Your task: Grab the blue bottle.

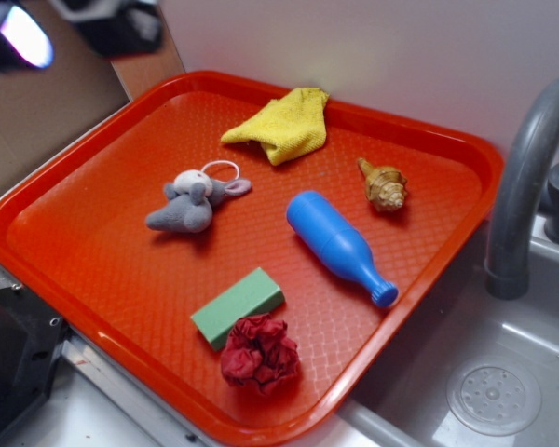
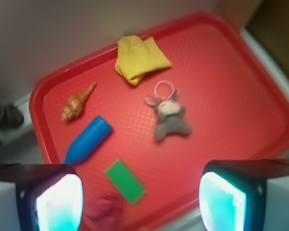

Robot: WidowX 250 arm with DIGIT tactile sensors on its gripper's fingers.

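Spread wide and empty, the gripper [image 2: 139,202] is held high above the red tray [image 2: 260,96]. On the tray's sink side lies the blue bottle [image 1: 338,246], near a shell [image 1: 384,184]. Its smooth, rounded body could be squeezed out and rolled if pinched off-centre.

Surroundings as I see them from my station. Back wall [image 1: 354,47]: plain, pale, matte, evenly lit. Brown panel [image 1: 47,112]: stands at the far left, meeting the wall at a corner. Sink [image 1: 484,372]: grey, at the right, with a round drain [image 1: 492,399] in its basin. Faucet [image 1: 531,177]: grey, curved, rising from the sink's edge. Counter edge [image 1: 93,410]: pale grey, along the near left.
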